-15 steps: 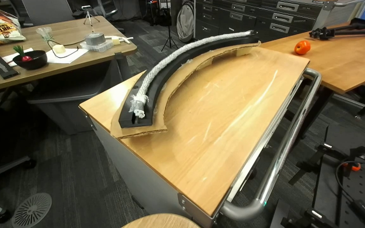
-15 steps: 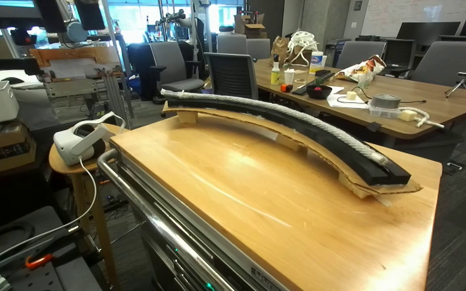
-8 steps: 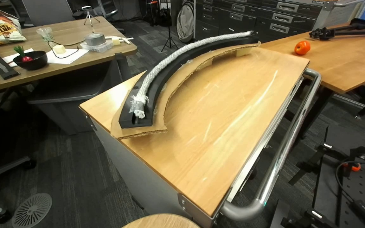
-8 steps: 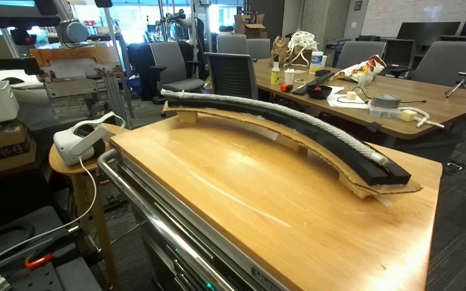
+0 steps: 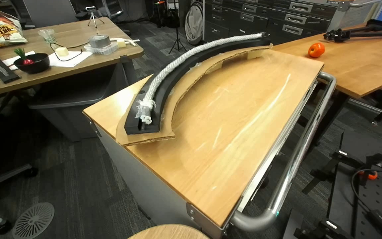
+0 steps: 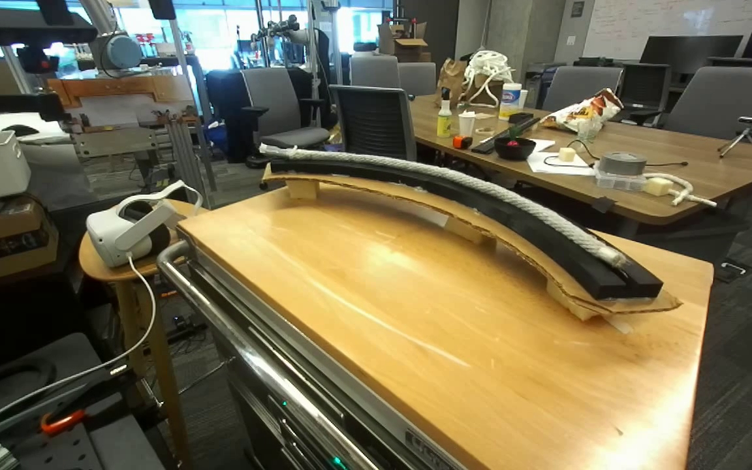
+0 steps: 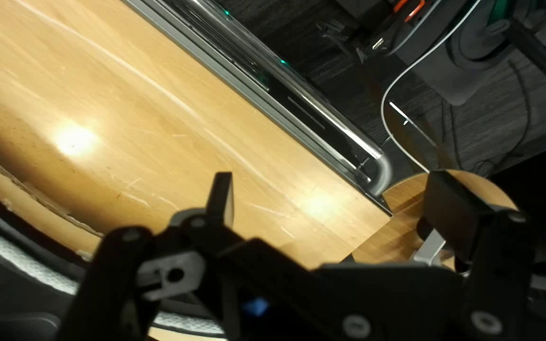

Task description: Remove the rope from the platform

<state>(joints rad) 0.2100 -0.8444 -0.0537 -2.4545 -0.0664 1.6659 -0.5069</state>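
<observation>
The rope (image 5: 184, 60) is a thick grey-white cord with taped ends. It lies along the groove of the curved black platform (image 5: 160, 103) in both exterior views, also as rope (image 6: 454, 177) on platform (image 6: 519, 230). The platform has a tan cardboard base. In the wrist view, the rope (image 7: 19, 259) and platform (image 7: 12, 234) run along the lower left, partly hidden behind my gripper. My gripper (image 7: 334, 199) is open, fingers wide apart, with nothing between them. It is above the tabletop, apart from the rope. A dark fingertip (image 6: 162, 8) shows at the top left in an exterior view.
The wooden tabletop (image 5: 230, 132) has a shiny metal rail (image 5: 297, 159) along one side. A round stool with a white headset (image 6: 121, 232) stands beside it. A brown table (image 6: 611, 196) with several objects is behind. An orange-red object (image 5: 316, 49) sits on another table.
In an exterior view, the dark fingertips at the top left have moved up, mostly out of the picture, and stand further apart. The rope and platform have not moved.
</observation>
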